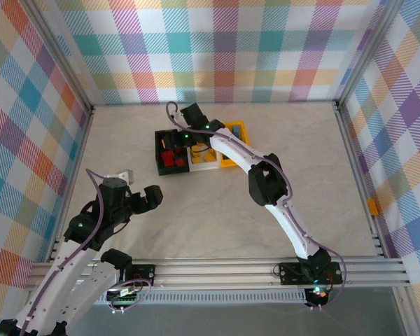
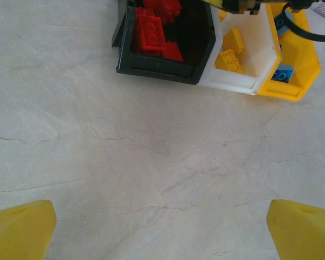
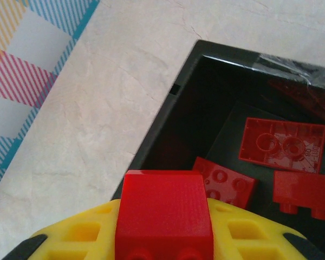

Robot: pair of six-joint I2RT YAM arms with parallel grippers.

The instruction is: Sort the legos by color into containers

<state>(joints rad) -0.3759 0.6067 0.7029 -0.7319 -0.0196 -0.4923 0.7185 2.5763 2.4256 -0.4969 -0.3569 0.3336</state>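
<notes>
Right pincer [image 3: 163, 246] is clamped narrow on a red brick [image 3: 163, 203] - yellow fingers press it from both sides, and its smooth face is turned to the wrist camera. It hangs right over the rim of the black bin [image 3: 165, 116], at the edge nearest the plaid wall [image 3: 27, 59]. Down inside the bin, three loose red bricks [image 3: 284, 138] lie on the floor, one of them with its hollow underside up.

In the overhead view the right arm stretches long across the counter [image 1: 196, 217] to the row of bins near the back, with its end above the black one.

Over to the left wrist camera: the left pincer [image 2: 162, 233] is spread wide, with a yellow fingertip in each bottom corner and nothing between them but bare counter. It sits well back from the bins. Ahead of it they stand in a touching row - black on the left with red pieces, the white bin [image 2: 233, 82] in the middle holding yellow bricks [image 2: 230, 51], and the yellow bin [image 2: 300, 67] on the right with a blue brick [image 2: 282, 74] at its front. A second blue piece shows farther back in that bin, partly hidden by the right arm's cable.
</notes>
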